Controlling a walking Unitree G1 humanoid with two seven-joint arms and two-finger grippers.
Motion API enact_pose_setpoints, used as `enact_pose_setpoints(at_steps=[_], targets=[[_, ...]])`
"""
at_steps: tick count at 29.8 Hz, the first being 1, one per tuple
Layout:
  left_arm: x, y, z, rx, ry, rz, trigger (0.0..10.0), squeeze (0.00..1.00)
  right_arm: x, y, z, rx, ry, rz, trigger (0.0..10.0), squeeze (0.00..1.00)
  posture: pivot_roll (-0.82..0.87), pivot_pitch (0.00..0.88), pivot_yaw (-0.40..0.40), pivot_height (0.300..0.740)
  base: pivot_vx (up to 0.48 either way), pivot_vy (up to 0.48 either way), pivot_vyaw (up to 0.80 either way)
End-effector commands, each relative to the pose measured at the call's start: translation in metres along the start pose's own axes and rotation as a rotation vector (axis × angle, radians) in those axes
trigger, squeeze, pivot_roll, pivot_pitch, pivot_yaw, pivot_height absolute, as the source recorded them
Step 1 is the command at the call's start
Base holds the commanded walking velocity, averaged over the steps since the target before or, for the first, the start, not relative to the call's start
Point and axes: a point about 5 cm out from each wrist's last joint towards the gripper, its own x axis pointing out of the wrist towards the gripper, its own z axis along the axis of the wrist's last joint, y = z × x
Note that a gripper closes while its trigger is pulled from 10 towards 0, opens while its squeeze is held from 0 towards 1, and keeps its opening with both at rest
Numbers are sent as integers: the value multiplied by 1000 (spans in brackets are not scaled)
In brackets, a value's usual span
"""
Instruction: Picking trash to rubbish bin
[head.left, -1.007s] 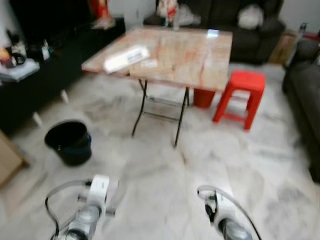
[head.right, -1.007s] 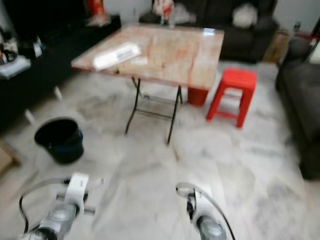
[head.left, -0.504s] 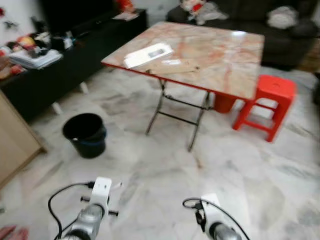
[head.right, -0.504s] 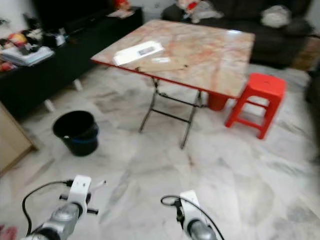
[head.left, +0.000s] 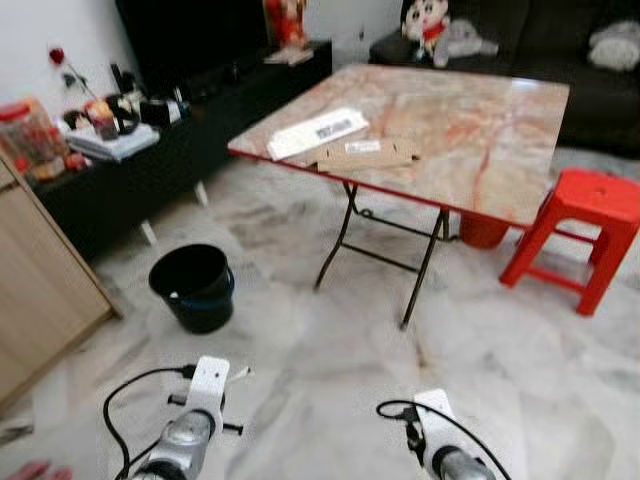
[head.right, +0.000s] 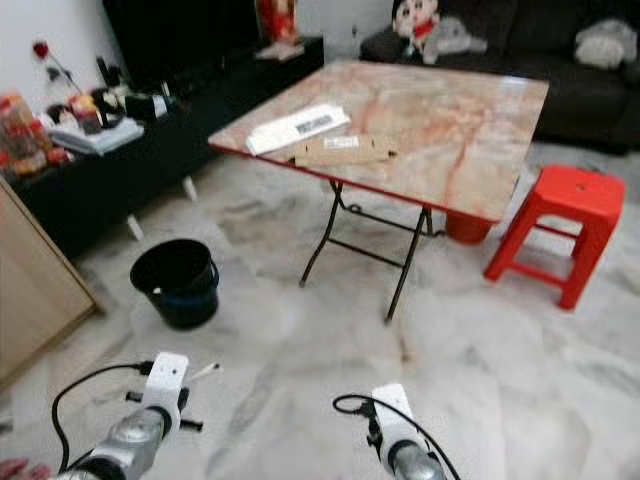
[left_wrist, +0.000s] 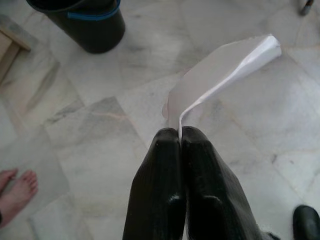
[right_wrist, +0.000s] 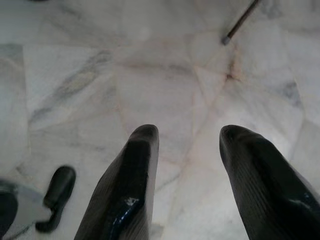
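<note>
My left gripper (left_wrist: 179, 137) is pressed fully together on the edge of a white folded sheet of paper (left_wrist: 225, 72), which sticks out past my fingertips above the pale marble-tiled floor (head.left: 330, 360). My left arm sits low at the near left of the scene and my right arm at the near right. My right gripper (right_wrist: 189, 132) hangs over bare tiles with its two black fingers (right_wrist: 137, 165) spread well apart and nothing between them.

The round black plastic bucket with a blue band (head.left: 193, 286) stands on the floor to the left, farther off than my left gripper and well apart from it. Beyond it to the right is a square folding table with a marble-patterned top and black metal legs (head.left: 480, 130). On its near left corner lie a long white packet (head.left: 318, 131) and, just beside it, a flat brown piece of cardboard (head.left: 365, 155); the two look to be touching, though the blur makes that unsure. A red plastic stool (head.left: 580, 230) stands to the right of the table.

Along the far left runs a low black cabinet (head.left: 150, 170) with clutter on top. A person's bare foot (left_wrist: 15, 192) rests on the tiles near my left arm.
</note>
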Motion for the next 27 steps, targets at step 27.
enact_pose_setpoints(at_steps=[27], targets=[[1, -2, 2, 36, 0, -16, 10000, 0, 2, 1, 12, 5, -46, 11, 10000, 0, 147, 0, 26, 740, 306, 0, 524]])
